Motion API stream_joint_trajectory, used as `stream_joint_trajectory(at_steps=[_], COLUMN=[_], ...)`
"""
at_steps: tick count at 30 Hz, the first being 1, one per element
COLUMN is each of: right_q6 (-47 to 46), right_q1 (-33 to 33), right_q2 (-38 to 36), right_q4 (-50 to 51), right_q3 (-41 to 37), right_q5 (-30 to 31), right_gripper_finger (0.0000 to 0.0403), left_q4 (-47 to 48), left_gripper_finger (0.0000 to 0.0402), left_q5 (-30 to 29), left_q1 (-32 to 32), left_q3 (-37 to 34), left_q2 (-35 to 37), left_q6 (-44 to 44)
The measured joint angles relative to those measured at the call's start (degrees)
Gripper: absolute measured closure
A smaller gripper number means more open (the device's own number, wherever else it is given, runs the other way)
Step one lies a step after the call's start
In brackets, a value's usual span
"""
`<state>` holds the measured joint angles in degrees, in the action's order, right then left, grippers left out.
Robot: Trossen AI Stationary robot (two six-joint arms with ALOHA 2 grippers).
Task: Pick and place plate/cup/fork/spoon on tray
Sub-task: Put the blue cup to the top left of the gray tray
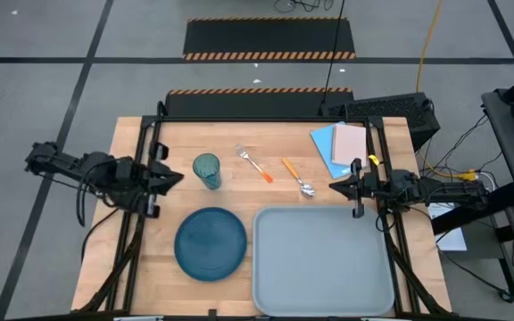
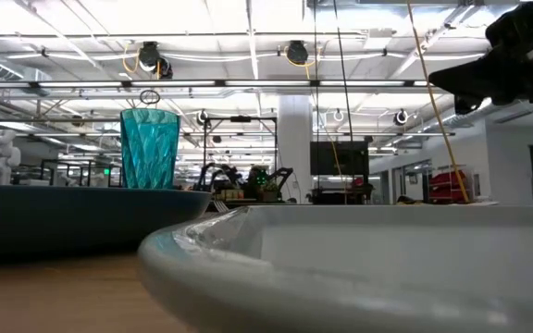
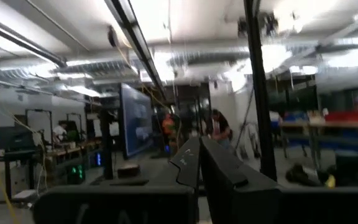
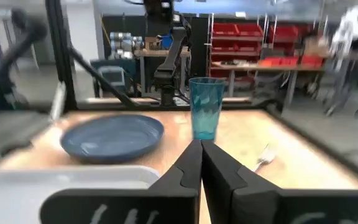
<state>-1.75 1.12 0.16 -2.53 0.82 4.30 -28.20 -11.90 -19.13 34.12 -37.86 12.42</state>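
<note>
tray [image 1: 324, 263] bare; cup [image 1: 207, 170], plate [image 1: 211, 242] beside; both end effectors shut.

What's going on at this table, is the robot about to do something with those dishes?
Nothing is being handled yet. The left gripper and right gripper both hover shut and empty at the table's sides. The tray holds nothing so far. The plate lies beside it on the wood, with the cup, fork and spoon set out in a row beyond them.

Two black jointed arms trail black cables, each ending in a dark wedge-fingered pincer [image 4: 200, 163].
</note>
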Motion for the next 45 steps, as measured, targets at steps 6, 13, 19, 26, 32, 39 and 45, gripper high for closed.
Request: stream_joint_trajectory(at_steps=[6,13,19,26,32,39,45], right_q6=[-17.9,-15.4,-15.0,-12.1,-10.1,-8.5,-5.8], right_q1=[0.0,1.6,6.1,12.8,17.1,17.4,15.9], right_q2=[0.0,3.6,15.1,35.3,51.4,62.2,64.5], right_q4=[-4.7,-6.1,-5.8,-5.1,3.4,9.3,10.2], right_q3=[0.2,5.4,12.7,26.7,41.0,49.5,49.8], right_q5=[-0.3,-4.1,3.7,12.3,18.2,18.2,18.2], right_gripper_finger=[0.0403,0.0403,0.0403,0.0403,0.0403,0.0403,0.0403], left_q4=[7.8,9.0,14.4,19.6,23.6,43.3,50.8], left_gripper_finger=[0.0382,0.0382,0.0382,0.0382,0.0382,0.0382,0.0372], left_q5=[0.0,-0.2,-2.9,-7.7,-9.4,-11.9,-17.4], left_q1=[-1.5,-1.5,-0.5,0.9,1.5,1.5,1.7], left_q3=[6.4,7.7,7.7,7.7,7.7,13.5,14.7], left_q2=[-8.6,-11.3,-9.6,-9.3,-9.3,-10.5,-13.0], left_q6=[0.4,1.0,-2.1,-4.0,-7.1,-14.2,-21.4])
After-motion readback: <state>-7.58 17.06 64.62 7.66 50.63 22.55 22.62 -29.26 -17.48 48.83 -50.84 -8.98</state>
